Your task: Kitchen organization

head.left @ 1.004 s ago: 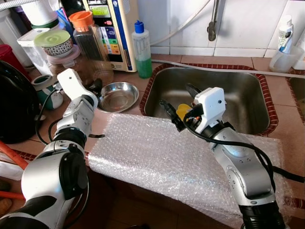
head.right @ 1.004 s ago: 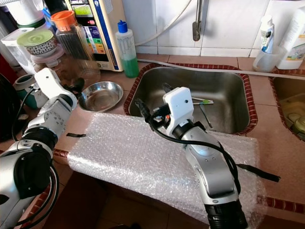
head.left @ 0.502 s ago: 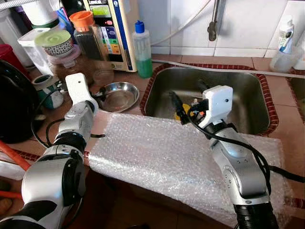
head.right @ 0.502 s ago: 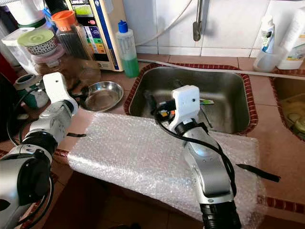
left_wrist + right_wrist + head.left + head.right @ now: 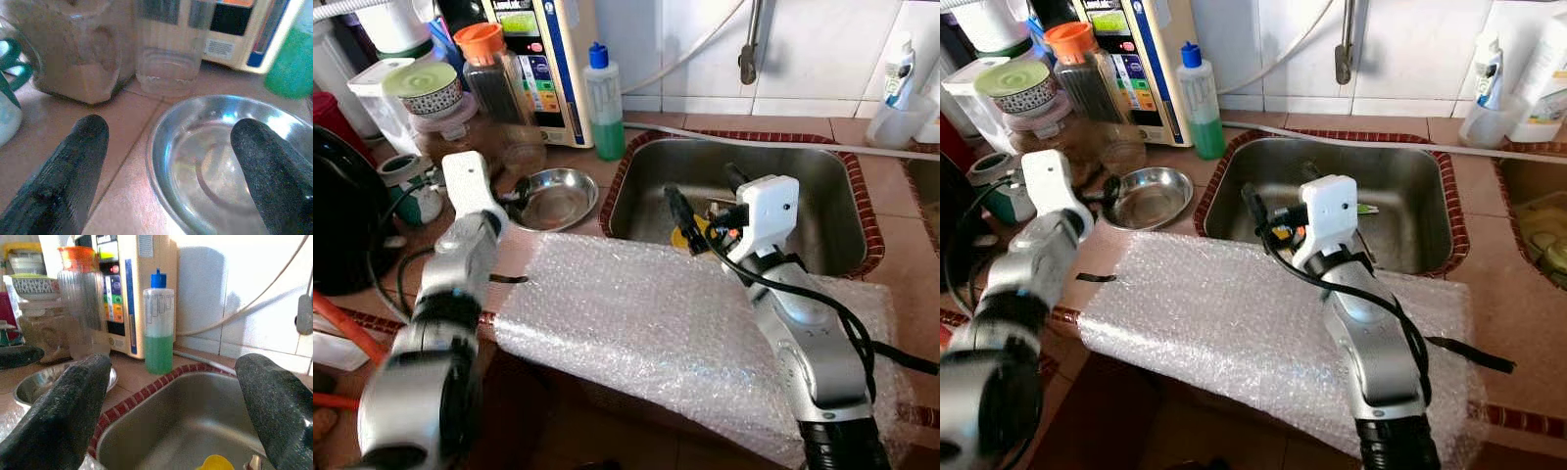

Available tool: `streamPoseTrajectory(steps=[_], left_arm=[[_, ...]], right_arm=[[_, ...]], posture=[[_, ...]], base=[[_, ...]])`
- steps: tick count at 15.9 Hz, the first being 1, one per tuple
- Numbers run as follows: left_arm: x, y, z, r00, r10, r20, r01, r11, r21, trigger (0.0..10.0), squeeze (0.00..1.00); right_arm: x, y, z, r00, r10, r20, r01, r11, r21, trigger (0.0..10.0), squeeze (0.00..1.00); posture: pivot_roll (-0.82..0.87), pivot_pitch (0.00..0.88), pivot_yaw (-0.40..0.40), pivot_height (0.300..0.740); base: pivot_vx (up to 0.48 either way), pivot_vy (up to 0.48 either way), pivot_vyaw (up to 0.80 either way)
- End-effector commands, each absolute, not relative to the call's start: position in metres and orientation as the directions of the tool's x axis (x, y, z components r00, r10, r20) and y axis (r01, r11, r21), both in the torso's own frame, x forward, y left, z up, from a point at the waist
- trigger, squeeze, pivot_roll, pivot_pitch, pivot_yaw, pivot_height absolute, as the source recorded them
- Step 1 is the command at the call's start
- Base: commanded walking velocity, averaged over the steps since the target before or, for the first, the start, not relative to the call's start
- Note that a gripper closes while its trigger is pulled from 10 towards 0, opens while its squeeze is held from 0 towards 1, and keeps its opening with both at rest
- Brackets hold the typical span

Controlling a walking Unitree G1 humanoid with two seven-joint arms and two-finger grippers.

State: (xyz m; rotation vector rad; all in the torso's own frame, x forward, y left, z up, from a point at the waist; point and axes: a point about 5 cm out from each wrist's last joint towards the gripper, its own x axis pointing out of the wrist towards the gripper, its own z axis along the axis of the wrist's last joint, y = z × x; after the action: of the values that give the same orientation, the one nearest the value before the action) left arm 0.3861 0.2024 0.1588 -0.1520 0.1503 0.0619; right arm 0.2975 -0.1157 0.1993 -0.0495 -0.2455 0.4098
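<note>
A small steel bowl (image 5: pixel 555 197) sits on the tiled counter left of the sink (image 5: pixel 822 191). My left gripper (image 5: pixel 515 189) is open at the bowl's left rim; in the left wrist view one of its fingers (image 5: pixel 73 161) is over the tile and the other is over the bowl (image 5: pixel 210 166). My right gripper (image 5: pixel 705 196) is open above the sink's front edge, with nothing between its fingers. A yellow object (image 5: pixel 689 236) lies in the sink just below it. A sheet of bubble wrap (image 5: pixel 626 313) covers the counter's front edge under my right arm.
A green soap bottle (image 5: pixel 605 98), a clear jar with an orange lid (image 5: pixel 494 78) and a water purifier (image 5: pixel 543 54) stand behind the bowl. A teal mug (image 5: pixel 409 186) and stacked containers (image 5: pixel 431 98) are at left. Utensils (image 5: pixel 1361 209) lie in the sink. A tap (image 5: pixel 749 49) hangs above.
My left gripper has stayed at the bowl's left rim. My right gripper has shifted right and further over the sink, still open.
</note>
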Motion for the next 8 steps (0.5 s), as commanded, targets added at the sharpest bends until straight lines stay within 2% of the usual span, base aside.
streamPoseTrajectory(steps=[1, 5, 8], left_arm=[[0.377, 0.202, 0.164, 0.992, 0.035, -0.125, -0.054, 0.987, -0.148, 10.0, 1.00], [0.360, 0.203, 0.169, 0.995, 0.054, -0.081, -0.066, 0.986, -0.152, 10.0, 1.00], [0.359, 0.214, 0.159, 0.985, 0.086, -0.152, -0.116, 0.972, -0.205, 10.0, 1.00]], right_arm=[[0.292, -0.114, 0.205, 0.874, 0.421, 0.243, -0.409, 0.907, -0.101, 10.0, 0.62], [0.289, -0.120, 0.204, 0.882, 0.407, 0.237, -0.395, 0.913, -0.100, 10.0, 0.62], [0.289, -0.117, 0.207, 0.877, 0.416, 0.241, -0.405, 0.909, -0.099, 10.0, 0.62]], posture=[[-0.01, 0.067, 0.168, 0.740], [0.00, 0.069, 0.158, 0.740], [0.00, 0.065, 0.159, 0.740]], base=[[0.000, 0.000, 0.00], [0.000, 0.000, 0.00], [0.000, 0.000, 0.00]])
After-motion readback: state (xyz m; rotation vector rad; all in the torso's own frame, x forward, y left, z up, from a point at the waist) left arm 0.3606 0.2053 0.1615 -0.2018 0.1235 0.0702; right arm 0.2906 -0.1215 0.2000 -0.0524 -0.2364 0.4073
